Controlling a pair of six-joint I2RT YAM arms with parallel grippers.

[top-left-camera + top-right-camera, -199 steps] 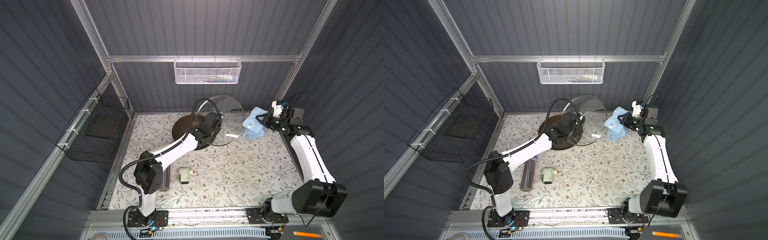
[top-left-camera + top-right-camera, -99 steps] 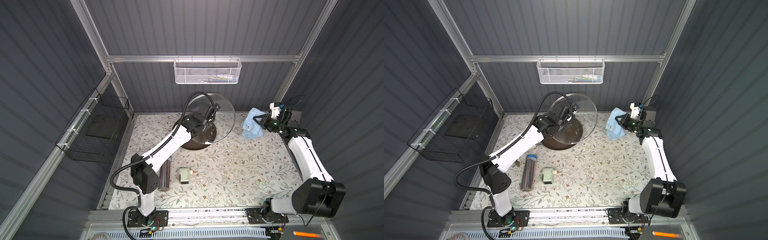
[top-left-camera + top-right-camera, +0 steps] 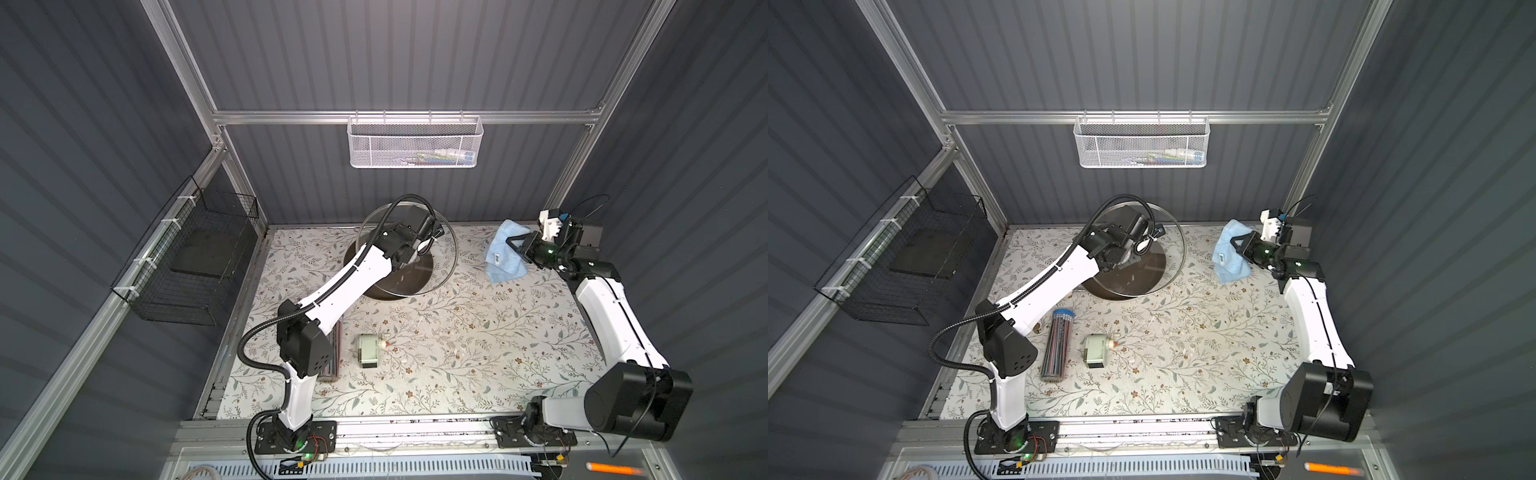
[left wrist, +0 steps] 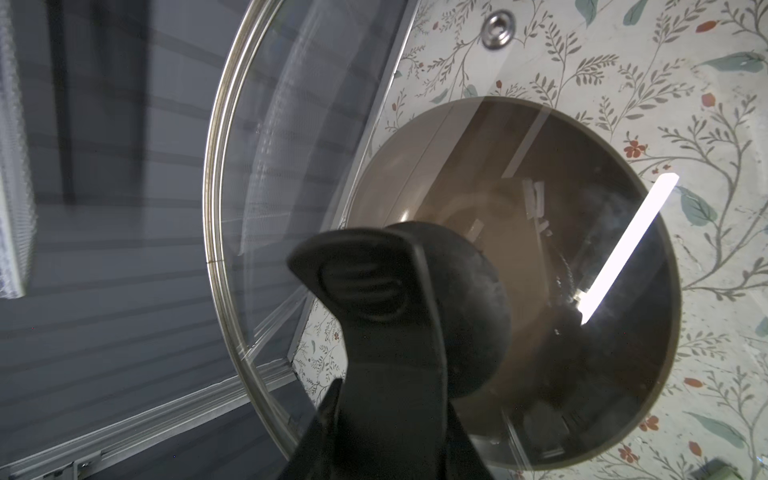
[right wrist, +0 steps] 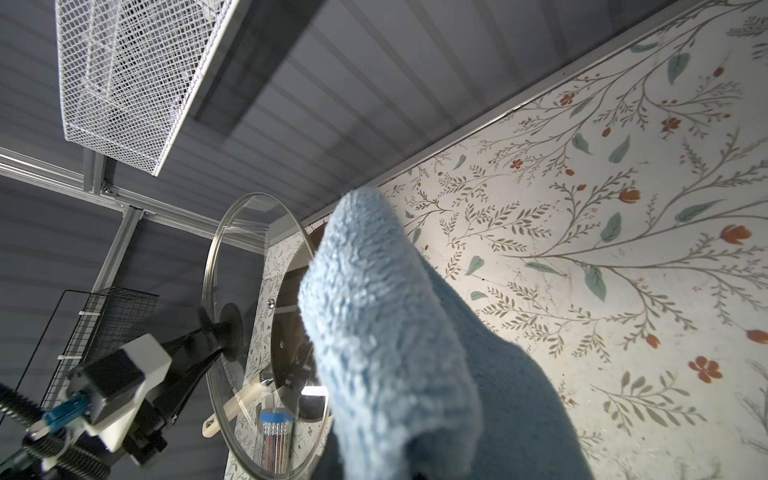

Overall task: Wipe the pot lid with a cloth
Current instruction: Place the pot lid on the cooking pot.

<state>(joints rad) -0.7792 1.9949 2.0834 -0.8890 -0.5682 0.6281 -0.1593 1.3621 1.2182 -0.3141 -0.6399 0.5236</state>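
Observation:
The pot lid (image 3: 441, 259) (image 3: 1172, 249), clear glass with a thin metal rim, is held tilted on edge above the brown pan (image 3: 399, 284) (image 3: 1129, 280) at the back of the table. My left gripper (image 3: 417, 249) (image 3: 1142, 248) is shut on its black handle (image 4: 469, 307), with one finger (image 4: 365, 286) lying along the knob. My right gripper (image 3: 513, 245) (image 3: 1237, 243) is at the back right, shut on the light-blue cloth (image 3: 503, 255) (image 3: 1229, 259) (image 5: 386, 332). The cloth hangs clear of the lid, a short gap to its right.
A clear tube of pencils (image 3: 1057, 340) and a small grey-green device (image 3: 368, 351) (image 3: 1096, 351) lie on the floral table front left of centre. A white mesh basket (image 3: 415, 141) hangs on the back wall. A black wire basket (image 3: 187, 266) hangs on the left wall.
My left arm has swung the lid leftwards and back, from beside the cloth to over the pan. The right gripper with the cloth has stayed almost where it was.

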